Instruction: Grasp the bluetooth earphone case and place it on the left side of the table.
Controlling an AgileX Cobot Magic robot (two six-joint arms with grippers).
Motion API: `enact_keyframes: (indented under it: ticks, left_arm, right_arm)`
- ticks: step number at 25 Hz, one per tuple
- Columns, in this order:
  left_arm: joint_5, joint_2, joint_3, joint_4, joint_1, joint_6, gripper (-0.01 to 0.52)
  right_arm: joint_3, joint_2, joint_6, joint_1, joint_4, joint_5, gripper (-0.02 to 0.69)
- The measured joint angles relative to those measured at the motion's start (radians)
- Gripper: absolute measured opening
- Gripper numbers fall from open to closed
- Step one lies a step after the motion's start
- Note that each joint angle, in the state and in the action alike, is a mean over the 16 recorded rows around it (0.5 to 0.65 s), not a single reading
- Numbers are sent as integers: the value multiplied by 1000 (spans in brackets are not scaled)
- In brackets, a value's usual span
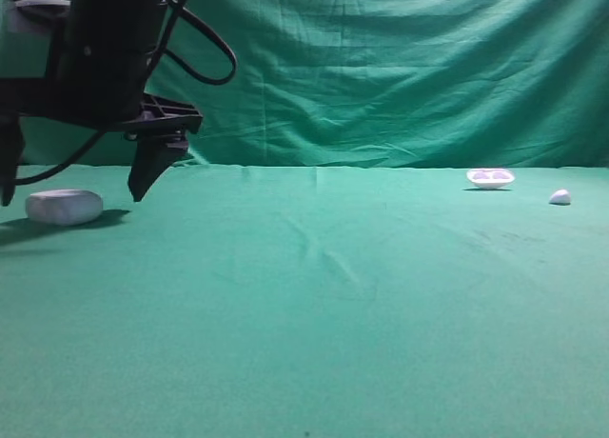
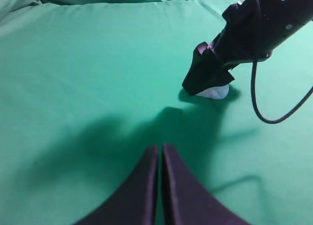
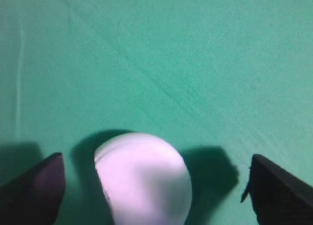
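Observation:
The white rounded bluetooth earphone case (image 1: 64, 207) lies on the green cloth table (image 1: 314, 295) at the far left. My right gripper (image 1: 73, 198) has reached across to it and hangs open astride it, with one finger on each side and neither touching. In the right wrist view the case (image 3: 143, 181) lies between the wide-apart fingers of that gripper (image 3: 155, 159). The left wrist view shows the right gripper (image 2: 208, 78) over the case (image 2: 215, 92), which it mostly hides. My left gripper (image 2: 160, 146) is shut and empty above bare cloth.
A small shallow white tray (image 1: 490, 178) with two hollows and a tiny white blob (image 1: 559, 197) sit at the far right of the table. A green curtain (image 1: 400, 67) hangs behind. A black cable (image 2: 266, 107) loops off the right arm.

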Motion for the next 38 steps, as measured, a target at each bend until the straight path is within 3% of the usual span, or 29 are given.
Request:
enact_keyframes:
  ticks: [6,10,19,38]
  left_arm:
    - [0,0,0,0,0,0,0]
    - [0,0,0,0,0,0,0]
    - [0,0,0,0,0,0,0]
    - [0,0,0,0,0,0,0]
  right_arm:
    - [18,-141,19,0,-46,149,77]
    - [67,-259,40,0,-87,210,9]
    - [324,-589,99,0,-153,235,0]
    - [1010,-1332,213,0,-201,100,0]
